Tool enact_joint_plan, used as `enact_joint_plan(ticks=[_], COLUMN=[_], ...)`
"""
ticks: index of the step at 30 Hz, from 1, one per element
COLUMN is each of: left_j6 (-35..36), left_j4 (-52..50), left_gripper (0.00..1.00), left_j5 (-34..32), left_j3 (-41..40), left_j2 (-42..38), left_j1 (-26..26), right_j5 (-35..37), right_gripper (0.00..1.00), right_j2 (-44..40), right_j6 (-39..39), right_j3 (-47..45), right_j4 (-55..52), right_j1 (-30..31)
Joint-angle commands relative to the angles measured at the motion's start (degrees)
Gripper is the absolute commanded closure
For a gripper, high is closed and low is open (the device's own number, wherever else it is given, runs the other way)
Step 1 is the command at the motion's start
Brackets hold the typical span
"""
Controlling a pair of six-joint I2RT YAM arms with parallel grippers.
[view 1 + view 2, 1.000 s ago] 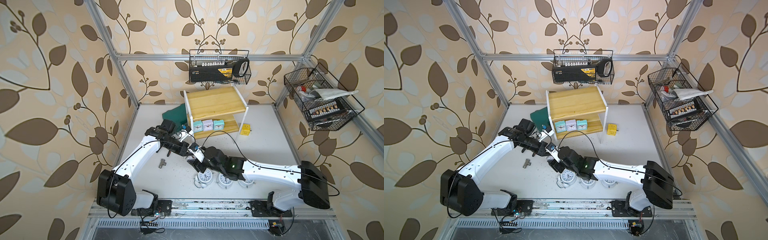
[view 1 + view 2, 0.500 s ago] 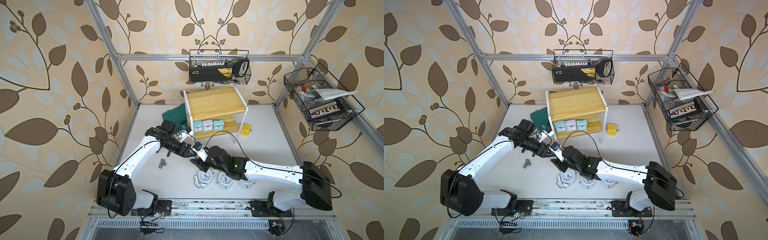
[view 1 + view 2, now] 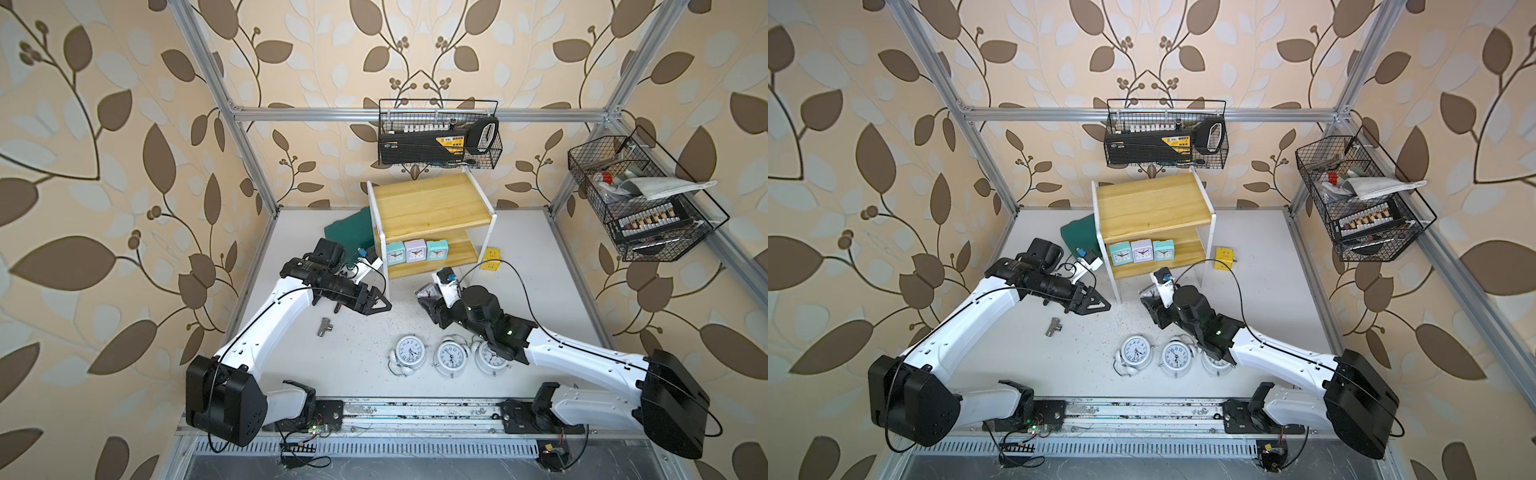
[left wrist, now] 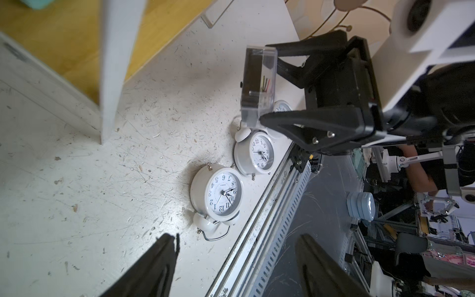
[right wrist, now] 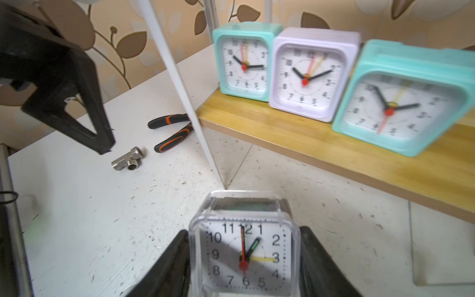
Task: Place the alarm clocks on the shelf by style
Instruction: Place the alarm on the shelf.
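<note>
My right gripper (image 5: pixel 244 231) is shut on a small clear square alarm clock (image 3: pixel 425 291), held above the table just in front of the shelf (image 3: pixel 428 203). The shelf's lower board carries a teal clock (image 3: pixel 395 253), a lilac clock (image 3: pixel 415 250) and a second teal clock (image 3: pixel 437 249) side by side. Its top board is bare. Three round white twin-bell clocks (image 3: pixel 409 351) lie in a row near the table's front edge; the rightmost is partly under my right arm. My left gripper (image 3: pixel 380 301) hangs open and empty, left of the held clock.
A metal tee fitting (image 3: pixel 325 327) lies on the table under the left arm. Pliers (image 5: pixel 172 131) rest by the shelf's left leg. A yellow cube socket (image 3: pixel 490 259) sits right of the shelf, a dark green case (image 3: pixel 351 230) behind its left side. Wire baskets (image 3: pixel 436 137) hang on the walls.
The two grippers met over the table's middle; my left gripper opened and stayed almost in place, while my right gripper shut on the clear clock and carried it toward the shelf.
</note>
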Motion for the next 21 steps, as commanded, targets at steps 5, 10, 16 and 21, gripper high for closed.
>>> enact_joint_plan(ticks=[5,10,16,21], left_j6=[0.94,1.02,1.20,1.38], left_j4=[0.51,0.51,0.54,0.42], left_gripper=[0.23,0.23,0.23,0.23], left_j5=[2.84,3.20,3.55,3.78], left_j3=[-0.95,-1.21,-1.55,-1.72], left_j2=[-1.47,-1.47,-1.64,-2.01], left_j1=[1.25,1.52,1.78,2.13], right_j5=[4.83,6.66,8.30,8.94], right_gripper=[0.54,0.56,0.56,0.56], right_j2=[-6.88,-8.96,-6.10,-3.25], right_j6=[3.32,0.73,1.44,0.82], right_j3=[-4.63,-6.80,-6.44,-6.18], right_j4=[7.63,14.34,20.04,25.30], right_j1=[-6.45,-9.52,-13.39,-14.61])
